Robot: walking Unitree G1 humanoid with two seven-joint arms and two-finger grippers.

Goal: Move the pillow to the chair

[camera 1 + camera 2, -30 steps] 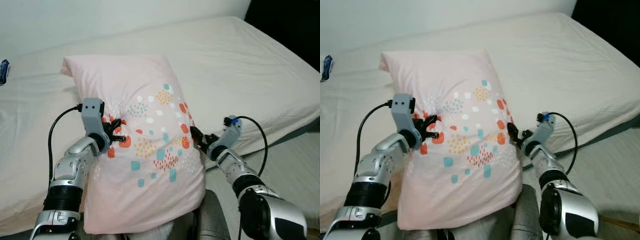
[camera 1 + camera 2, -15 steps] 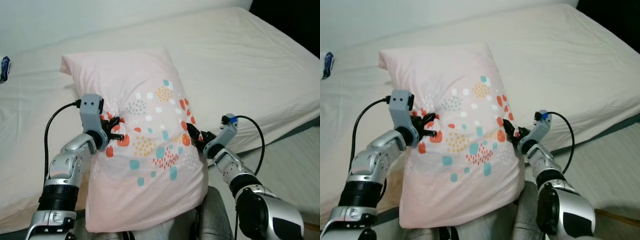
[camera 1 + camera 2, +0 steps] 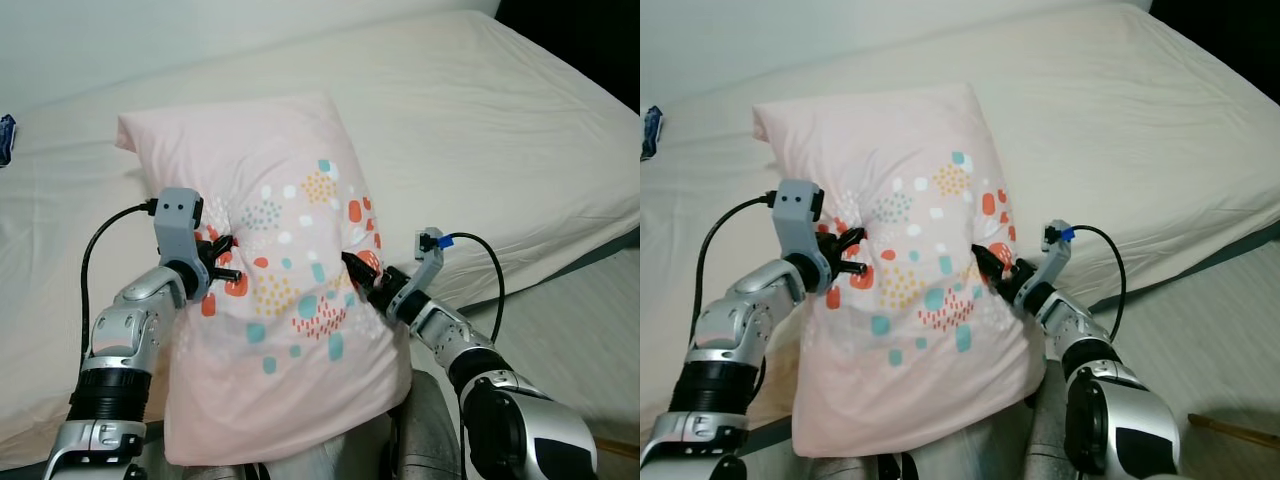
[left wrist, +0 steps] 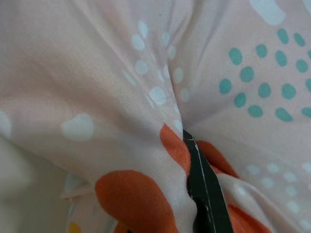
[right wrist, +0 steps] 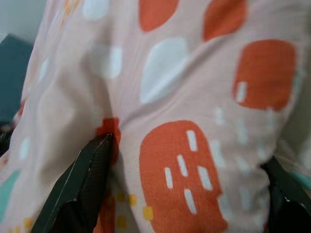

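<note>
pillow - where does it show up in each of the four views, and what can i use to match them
Left eye view: the pink patterned pillow stands mid-frame on the bed, between both claws.
Right eye view: same place, slightly further left.
Left wrist view: close-up fabric, bunched at one black finger.
Right wrist view: close-up fabric between two black fingers.
Shared landmark: the pillow's orange blotches.

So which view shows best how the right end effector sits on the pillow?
The right wrist view: two black fingers spread wide around a fold of the pillow. The eye views show the right end effector pressed into its side, one finger in plain view, the other hidden. The left wrist view shows fabric and one finger of the left end effector.
</note>
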